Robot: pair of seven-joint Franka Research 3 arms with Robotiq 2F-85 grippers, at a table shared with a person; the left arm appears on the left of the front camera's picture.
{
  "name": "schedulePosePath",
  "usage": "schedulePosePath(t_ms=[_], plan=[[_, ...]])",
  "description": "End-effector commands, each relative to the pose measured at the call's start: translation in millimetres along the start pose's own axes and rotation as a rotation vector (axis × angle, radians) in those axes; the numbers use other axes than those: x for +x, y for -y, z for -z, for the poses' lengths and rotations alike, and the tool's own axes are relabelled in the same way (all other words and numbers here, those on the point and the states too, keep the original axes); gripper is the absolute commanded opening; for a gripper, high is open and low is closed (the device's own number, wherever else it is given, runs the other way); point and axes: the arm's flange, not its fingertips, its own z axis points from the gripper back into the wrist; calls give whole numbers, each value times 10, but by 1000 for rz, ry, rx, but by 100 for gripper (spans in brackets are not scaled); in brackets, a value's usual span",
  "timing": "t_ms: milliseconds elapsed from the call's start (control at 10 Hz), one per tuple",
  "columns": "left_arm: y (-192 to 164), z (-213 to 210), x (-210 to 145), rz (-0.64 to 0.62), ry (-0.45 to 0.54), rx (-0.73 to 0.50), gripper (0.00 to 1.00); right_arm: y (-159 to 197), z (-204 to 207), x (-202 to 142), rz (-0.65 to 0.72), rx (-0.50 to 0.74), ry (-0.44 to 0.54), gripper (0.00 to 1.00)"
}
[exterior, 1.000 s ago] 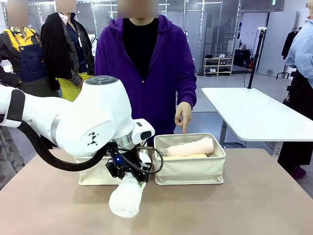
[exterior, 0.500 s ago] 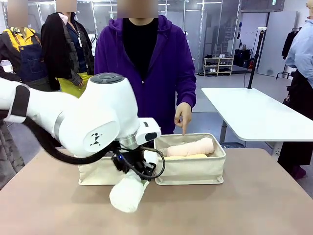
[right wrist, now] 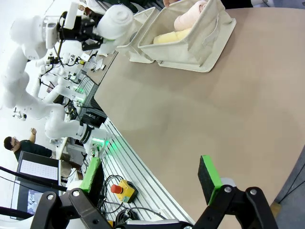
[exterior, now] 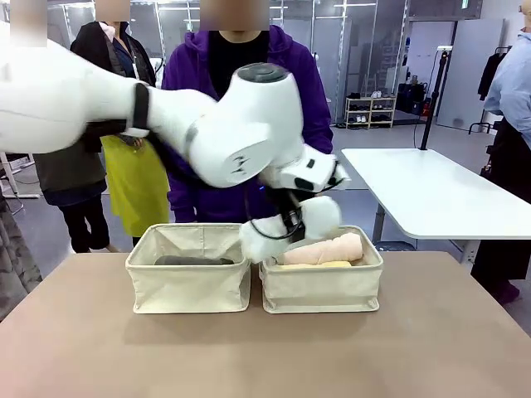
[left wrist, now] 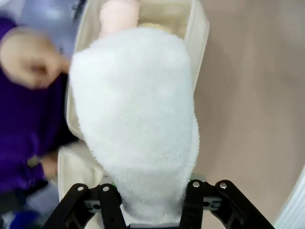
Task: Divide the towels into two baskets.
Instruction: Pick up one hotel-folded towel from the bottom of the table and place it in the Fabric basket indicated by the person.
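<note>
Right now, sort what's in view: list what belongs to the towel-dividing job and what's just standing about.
Job:
- white towel, gripped in the left claw
- dark grey towel in the left basket
- pale pink towel and pale yellow towel in the right basket

Standing about:
- white side table
- person's pointing hand
- open right claw, idle

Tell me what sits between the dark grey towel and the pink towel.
In the front view, the two baskets' touching walls stand between the dark grey towel and the pink towel; the white towel, held by the left gripper, hangs above them.
</note>
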Motion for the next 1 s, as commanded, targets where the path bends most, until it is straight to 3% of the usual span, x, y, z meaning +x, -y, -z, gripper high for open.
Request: schedulePosePath(t_ms=[0,200,300,700,900], plan=[[-209,167,533,342,66,-38,40,-49,-3,3,11,6,15,100],[-290,477,746,436,55,-13,40,-49,-3,3,11,6,15,100],[-330,633,770,431,18,38,40,-49,-3,3,11,6,15,100],[-330,894,677,391,-65,27,40,-49,-3,3,11,6,15,100],[-308,939,655,390,-71,16,79,-49,-3,3,11,6,15,100]])
